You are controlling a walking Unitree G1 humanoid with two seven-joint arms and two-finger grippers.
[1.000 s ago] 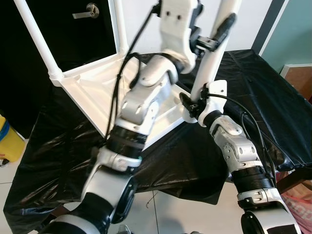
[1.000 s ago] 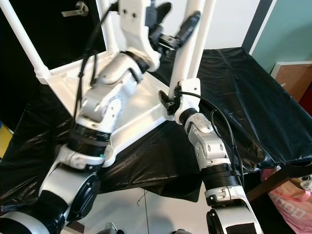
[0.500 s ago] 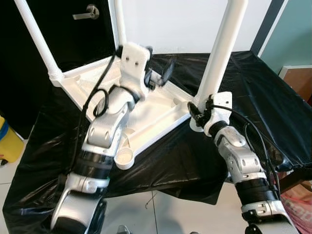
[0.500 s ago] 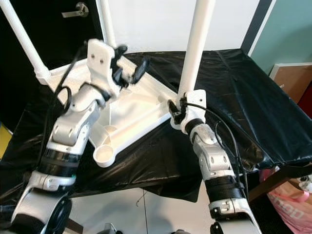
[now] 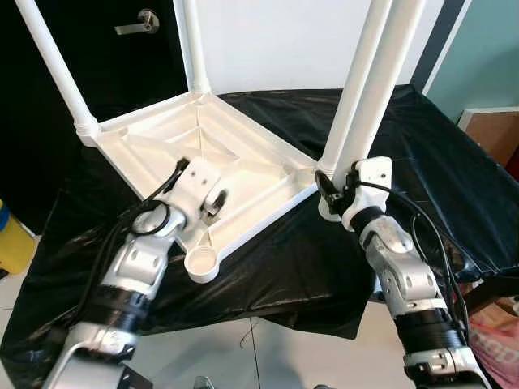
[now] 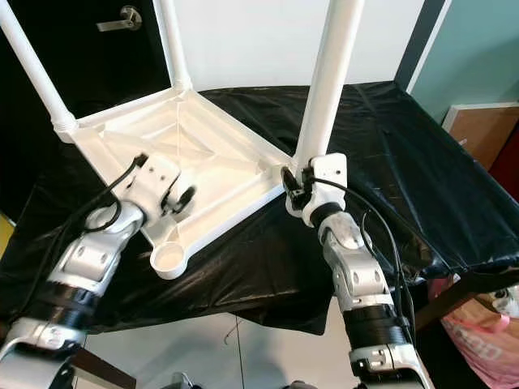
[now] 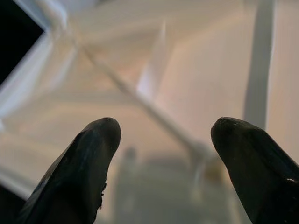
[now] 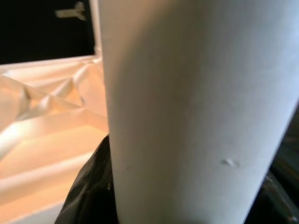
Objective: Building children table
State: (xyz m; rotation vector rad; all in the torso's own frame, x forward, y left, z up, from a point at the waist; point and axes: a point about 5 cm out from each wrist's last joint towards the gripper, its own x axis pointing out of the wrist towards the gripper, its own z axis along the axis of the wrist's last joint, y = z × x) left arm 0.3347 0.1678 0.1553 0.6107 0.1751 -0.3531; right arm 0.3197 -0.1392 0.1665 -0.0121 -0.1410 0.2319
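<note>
A: White plastic table top (image 5: 235,166) inverted on black sheet (image 5: 422,162); left gripper (image 5: 212,201) lowered away from leg (image 5: 365,89), fingers spread, empty.

B: Right gripper (image 5: 334,188) clamped around leg base; one socket (image 5: 202,262) unfilled.

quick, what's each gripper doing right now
Left gripper: jaws open, holding nothing, over the upturned tabletop.
Right gripper: jaws shut on the table leg.

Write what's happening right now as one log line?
right gripper: shut on table leg | left gripper: open over upturned tabletop | corner socket: no leg
</note>
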